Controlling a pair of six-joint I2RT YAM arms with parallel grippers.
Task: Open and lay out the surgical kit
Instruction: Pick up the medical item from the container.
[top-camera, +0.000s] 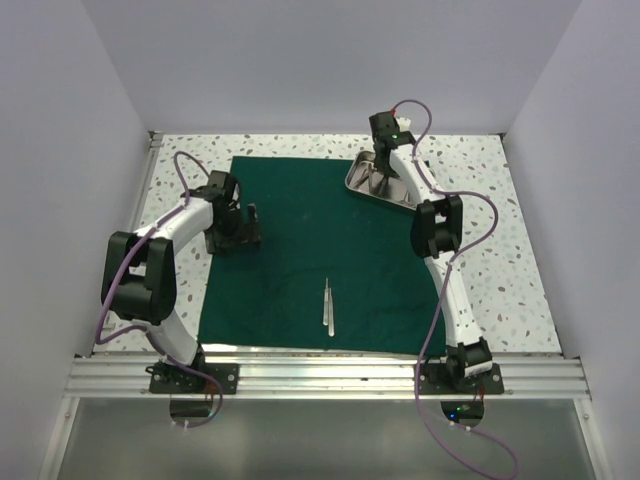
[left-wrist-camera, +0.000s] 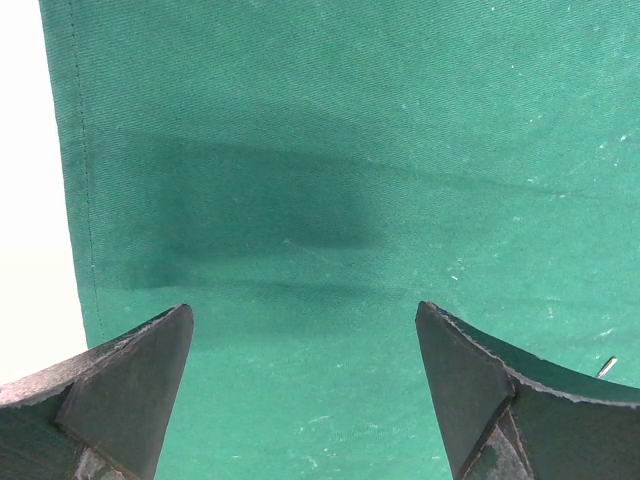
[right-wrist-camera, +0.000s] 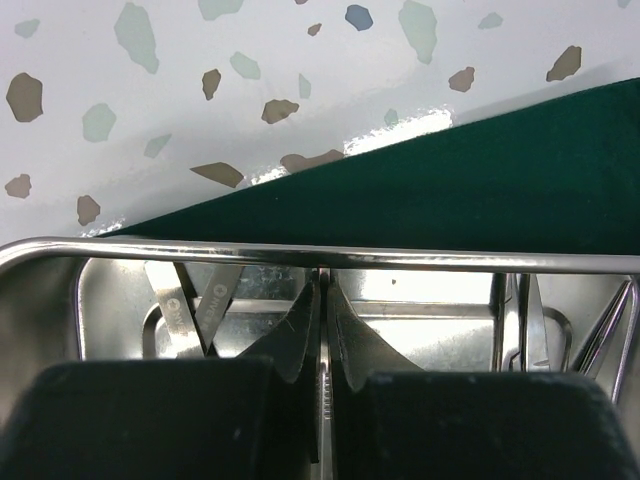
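Note:
The dark green cloth (top-camera: 300, 250) lies spread flat on the table. The steel tray (top-camera: 358, 187) sits on its far right corner. My right gripper (top-camera: 382, 178) reaches down into the tray. In the right wrist view it (right-wrist-camera: 322, 285) is shut on a slim ridged silver instrument (right-wrist-camera: 324, 400) just behind the tray rim (right-wrist-camera: 200, 250). More instruments lie in the tray, left (right-wrist-camera: 185, 310) and right (right-wrist-camera: 530, 320). Two slim silver instruments lie side by side on the cloth near the front. My left gripper (top-camera: 240, 225) is open and empty over the cloth's left part (left-wrist-camera: 350, 200).
The speckled white table (top-camera: 480, 270) surrounds the cloth, with white walls on three sides. In the left wrist view the cloth's hemmed left edge (left-wrist-camera: 75, 150) meets the table (left-wrist-camera: 30, 200). A small silver tip (left-wrist-camera: 608, 366) shows at the right edge.

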